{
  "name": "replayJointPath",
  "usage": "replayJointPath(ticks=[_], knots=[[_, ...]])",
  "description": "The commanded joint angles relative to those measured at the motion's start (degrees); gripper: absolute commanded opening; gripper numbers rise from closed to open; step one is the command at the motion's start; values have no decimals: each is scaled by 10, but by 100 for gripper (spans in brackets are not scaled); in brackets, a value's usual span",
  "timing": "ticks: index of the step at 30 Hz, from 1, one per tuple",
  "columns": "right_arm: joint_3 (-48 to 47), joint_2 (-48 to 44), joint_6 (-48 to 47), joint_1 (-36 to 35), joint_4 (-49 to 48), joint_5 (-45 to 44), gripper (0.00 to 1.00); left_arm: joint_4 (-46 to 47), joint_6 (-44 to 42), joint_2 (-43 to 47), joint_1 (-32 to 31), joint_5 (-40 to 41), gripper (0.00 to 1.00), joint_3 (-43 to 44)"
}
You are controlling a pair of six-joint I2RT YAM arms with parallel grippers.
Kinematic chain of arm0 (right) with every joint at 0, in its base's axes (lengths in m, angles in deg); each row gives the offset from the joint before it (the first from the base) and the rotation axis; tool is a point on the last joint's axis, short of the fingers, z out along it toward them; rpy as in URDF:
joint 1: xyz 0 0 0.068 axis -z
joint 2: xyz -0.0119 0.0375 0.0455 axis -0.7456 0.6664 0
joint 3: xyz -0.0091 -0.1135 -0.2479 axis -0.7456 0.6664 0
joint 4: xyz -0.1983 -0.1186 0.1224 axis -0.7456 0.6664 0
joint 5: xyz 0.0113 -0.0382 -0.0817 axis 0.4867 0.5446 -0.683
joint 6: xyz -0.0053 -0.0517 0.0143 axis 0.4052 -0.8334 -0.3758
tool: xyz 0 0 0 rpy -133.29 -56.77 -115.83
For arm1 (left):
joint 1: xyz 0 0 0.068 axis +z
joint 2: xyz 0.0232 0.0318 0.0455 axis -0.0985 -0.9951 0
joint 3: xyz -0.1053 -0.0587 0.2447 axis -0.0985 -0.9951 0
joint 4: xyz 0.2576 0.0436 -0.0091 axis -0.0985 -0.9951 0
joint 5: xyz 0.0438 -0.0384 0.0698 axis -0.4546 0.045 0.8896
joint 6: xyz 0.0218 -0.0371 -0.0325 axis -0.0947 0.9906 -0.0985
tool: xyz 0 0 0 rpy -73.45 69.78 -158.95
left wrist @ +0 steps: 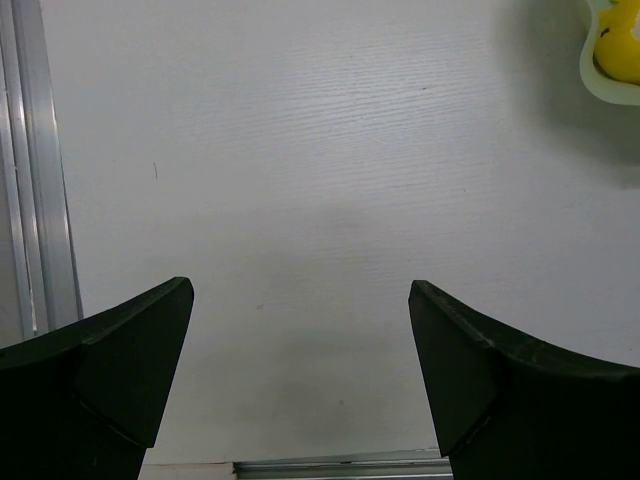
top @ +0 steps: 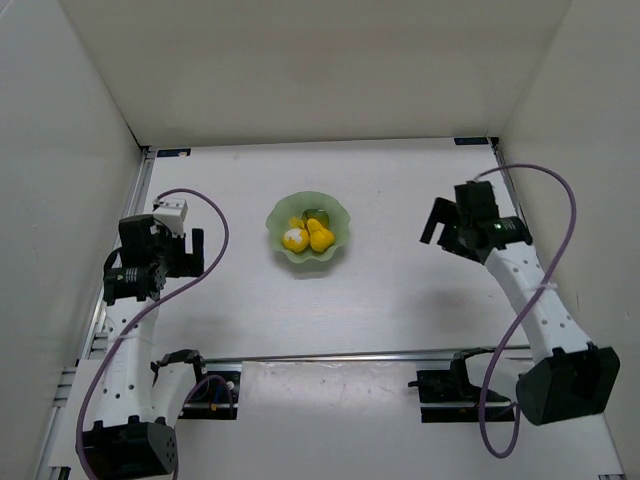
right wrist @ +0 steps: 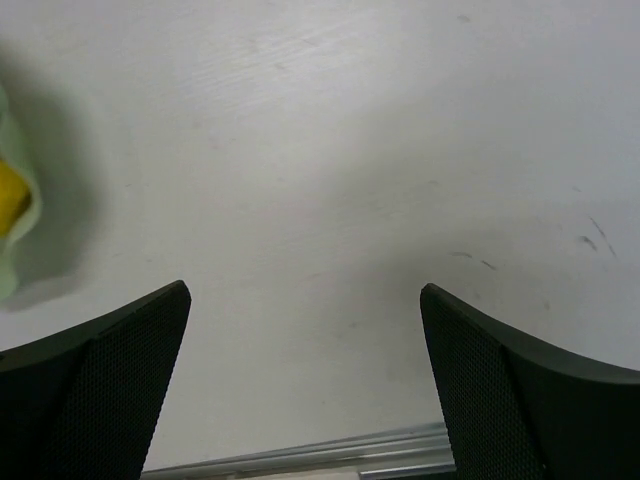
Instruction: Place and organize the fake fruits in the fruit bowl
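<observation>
Fingers (left wrist: 110,360) of the left gripper (left wrist: 300,290) are spread wide over the white table (left wrist: 300,150), holding nothing; a metal rail (left wrist: 30,200) runs along their left. Those of the right gripper (right wrist: 305,290) are spread wide too, holding nothing. The fruit bowl (top: 338,246) sits between both grippers, well apart from each, with the fake fruits (top: 320,239) bunched inside. Which way the fruits point is too small to tell.
</observation>
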Motion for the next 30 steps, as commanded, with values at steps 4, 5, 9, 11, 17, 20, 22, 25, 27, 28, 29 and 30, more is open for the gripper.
replayJointPath(ticks=[4,5,9,11,17,20,22,25,27,28,29,30], knots=[[111,-109,-5,151,-11,97,100,11,10,22,12,16,100,1],[123,-116,-5,165,-18,115,100,11,15,22,12,21,100,1],[153,-135,0,189,-31,164,100,11,27,22,17,21,100,1],[153,-141,0,189,-36,171,100,11,27,27,17,15,100,1],[153,-159,-6,189,-36,171,100,11,27,27,22,15,100,1],[164,-171,-6,189,-36,171,100,11,27,27,22,15,100,1],[169,-171,-6,189,-36,171,100,11,27,32,28,15,100,1],[175,-171,-6,189,-41,171,100,11,27,32,28,15,100,1],[175,-171,-12,189,-41,171,100,11,27,32,28,15,100,1],[175,-176,-12,189,-46,171,100,11,27,32,28,15,100,1],[175,-176,-12,189,-46,171,100,11,27,32,28,15,100,1],[175,-181,-12,189,-52,171,100,11,27,32,28,15,100,1]])
